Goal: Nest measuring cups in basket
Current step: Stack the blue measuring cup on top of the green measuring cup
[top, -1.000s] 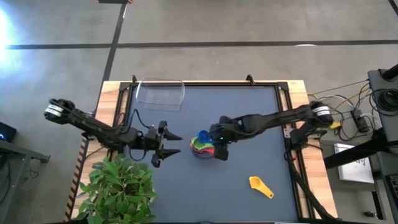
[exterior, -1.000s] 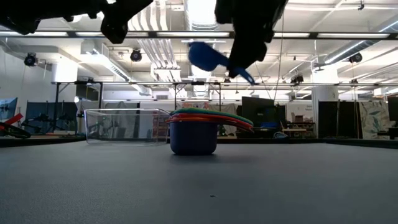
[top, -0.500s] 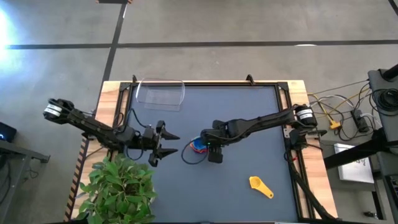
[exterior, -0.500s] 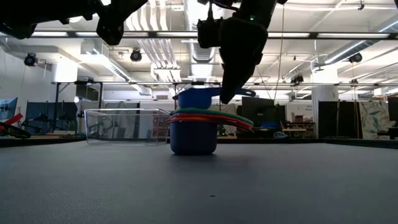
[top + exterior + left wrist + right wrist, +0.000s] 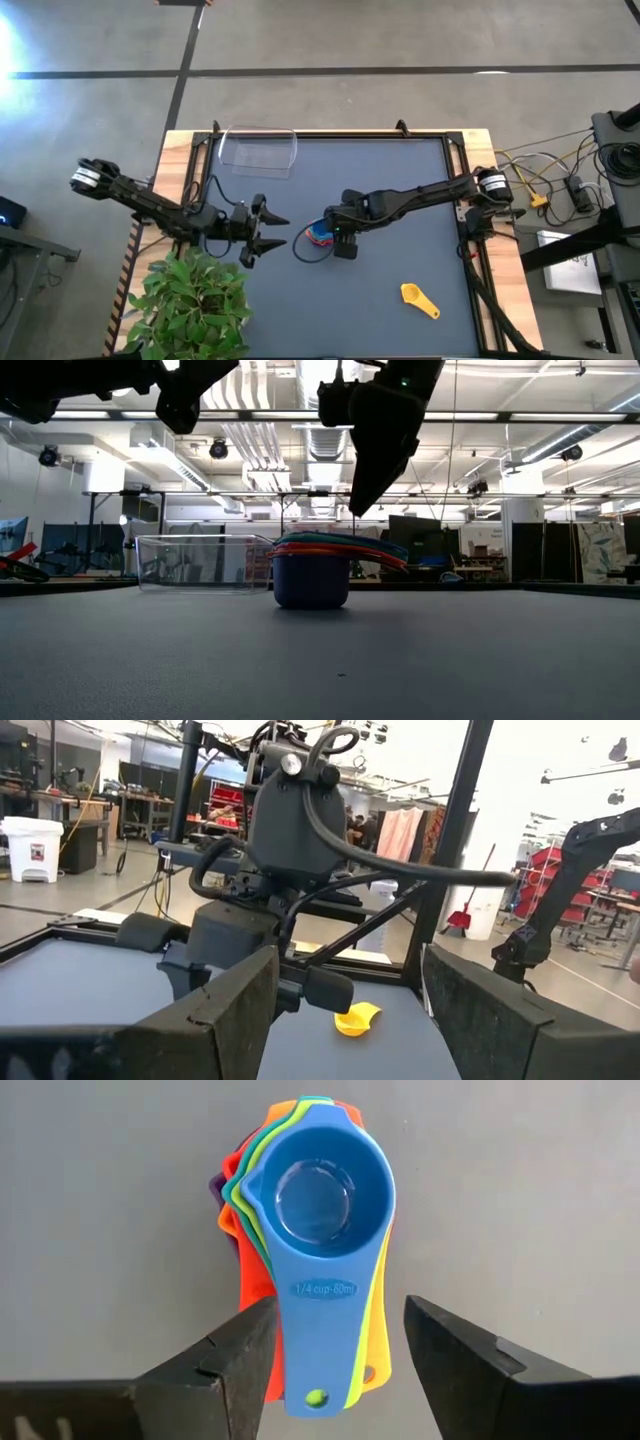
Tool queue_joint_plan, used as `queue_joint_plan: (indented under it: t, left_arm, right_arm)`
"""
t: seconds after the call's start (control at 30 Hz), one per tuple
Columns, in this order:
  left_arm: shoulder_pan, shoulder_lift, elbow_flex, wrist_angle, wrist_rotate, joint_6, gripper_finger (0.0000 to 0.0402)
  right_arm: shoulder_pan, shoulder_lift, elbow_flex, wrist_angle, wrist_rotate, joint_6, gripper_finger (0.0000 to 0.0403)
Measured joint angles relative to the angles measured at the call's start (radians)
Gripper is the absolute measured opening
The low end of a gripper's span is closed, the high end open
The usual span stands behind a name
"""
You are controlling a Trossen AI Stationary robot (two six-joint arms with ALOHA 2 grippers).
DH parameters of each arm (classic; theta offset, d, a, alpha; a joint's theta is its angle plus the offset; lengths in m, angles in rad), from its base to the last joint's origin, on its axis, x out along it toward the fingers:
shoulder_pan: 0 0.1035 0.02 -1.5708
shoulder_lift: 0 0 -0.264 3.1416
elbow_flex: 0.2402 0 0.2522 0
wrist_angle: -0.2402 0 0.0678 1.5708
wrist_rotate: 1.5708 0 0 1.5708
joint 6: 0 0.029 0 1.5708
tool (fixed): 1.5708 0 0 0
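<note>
A stack of nested measuring cups (image 5: 319, 236) stands on the dark mat near the table's middle, its bottom cup (image 5: 311, 587) on the mat. The blue cup (image 5: 322, 1205) lies on top, its handle (image 5: 320, 1335) lying over the other handles. My right gripper (image 5: 340, 1318) hovers open just above the stack (image 5: 330, 545), with one finger on each side of the blue handle, apart from it. A yellow cup (image 5: 419, 299) lies alone toward the near right. The clear basket (image 5: 258, 151) sits at the far left. My left gripper (image 5: 274, 232) waits open, left of the stack.
A potted plant (image 5: 190, 300) overhangs the near-left corner beside the left arm. The basket (image 5: 200, 563) stands behind and left of the stack in the low view. Bare mat lies between the stack and the yellow cup (image 5: 355, 1018). A raised frame (image 5: 455, 150) edges the table.
My right gripper carried the blue cup a little toward the table's left and down onto the stack. The cup, held tilted above the stack a second ago, has left the fingers and now sits sunk level into the top of the stack.
</note>
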Motion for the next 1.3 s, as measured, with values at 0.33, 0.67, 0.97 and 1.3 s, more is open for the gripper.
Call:
queue_joint_plan:
  t: [0.33,0.67,0.97,1.3]
  left_arm:
    - [0.0,0.004,0.0,0.0,0.0,0.0,0.0233]
    - [0.0,0.017,0.0,0.015,0.0,0.0,0.0233]
    - [0.0,0.021,0.0,0.019,0.0,0.0,0.0233]
    - [0.0,0.021,0.0,0.018,0.0,0.001,0.0233]
  right_arm:
    - [0.02,0.0,0.0,-0.001,-0.001,0.017,0.0268]
    - [0.01,0.008,-0.01,0.013,-0.003,0.053,0.0375]
    - [-0.015,0.062,-0.012,0.035,-0.109,0.031,0.0384]
    - [-0.035,0.091,-0.012,0.037,-0.14,0.024,0.0384]
